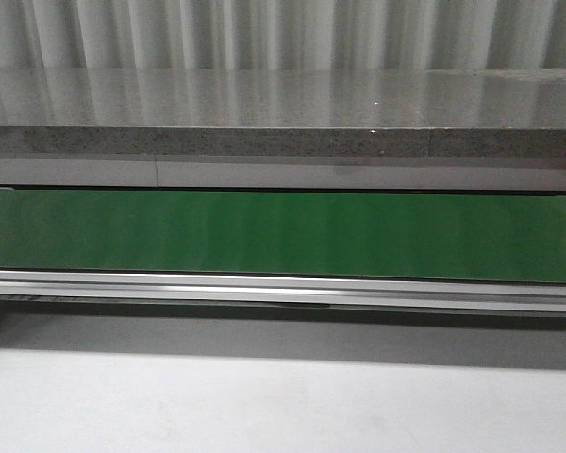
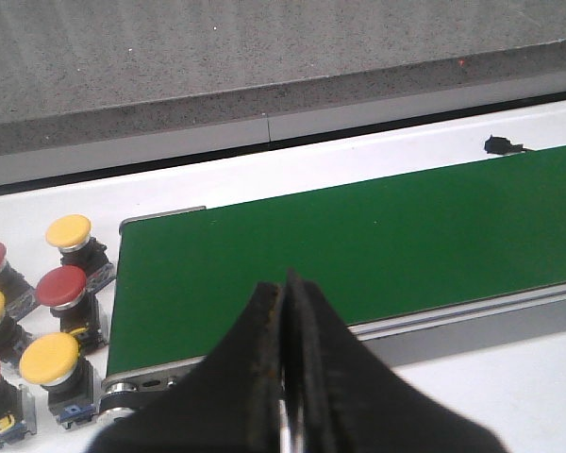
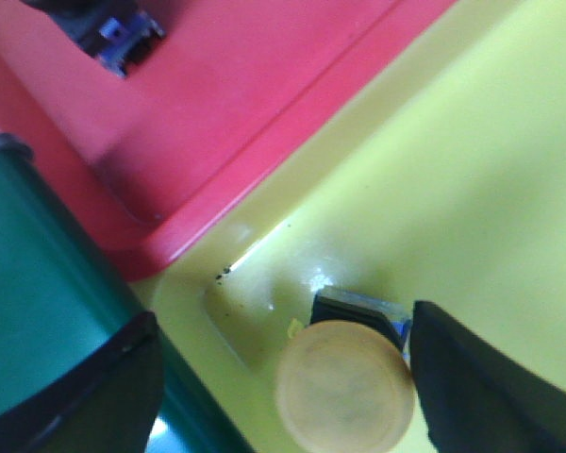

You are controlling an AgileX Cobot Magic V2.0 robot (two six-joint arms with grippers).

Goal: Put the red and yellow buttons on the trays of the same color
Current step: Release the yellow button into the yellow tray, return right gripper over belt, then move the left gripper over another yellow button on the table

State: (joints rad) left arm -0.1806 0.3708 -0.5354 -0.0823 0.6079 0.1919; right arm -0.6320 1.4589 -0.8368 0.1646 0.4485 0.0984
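The task is somewhere in the middle, judging from the two wrist views. In the right wrist view, a yellow round-capped push button (image 3: 345, 385) is standing on the floor of the yellow plastic tray (image 3: 481, 179), near its corner. The right gripper (image 3: 288, 392) is hanging over it with its dark fingers (image 3: 85, 392) spread wide apart, one on each side of the button and not pressing on it. So I judge that this button is already delivered to the matching tray. Beside it lies the red plastic tray (image 3: 255, 104), touching the yellow one along an edge, and a blue-and-dark part of something (image 3: 123, 40) is sitting on it; I cannot tell if it is a red button.

In the left wrist view, the left gripper (image 2: 285, 311) is hovering over the near edge of the green conveyor belt (image 2: 387, 245), its black fingers pressed together with nothing between them. At the left end of the belt a group of buttons is waiting on the white table (image 2: 217, 189): three yellow-capped buttons (image 2: 49, 359) and three red-capped buttons (image 2: 61, 286) are showing, some cut by the frame. These are all remaining to be sorted.

The front view is showing only the bare belt.
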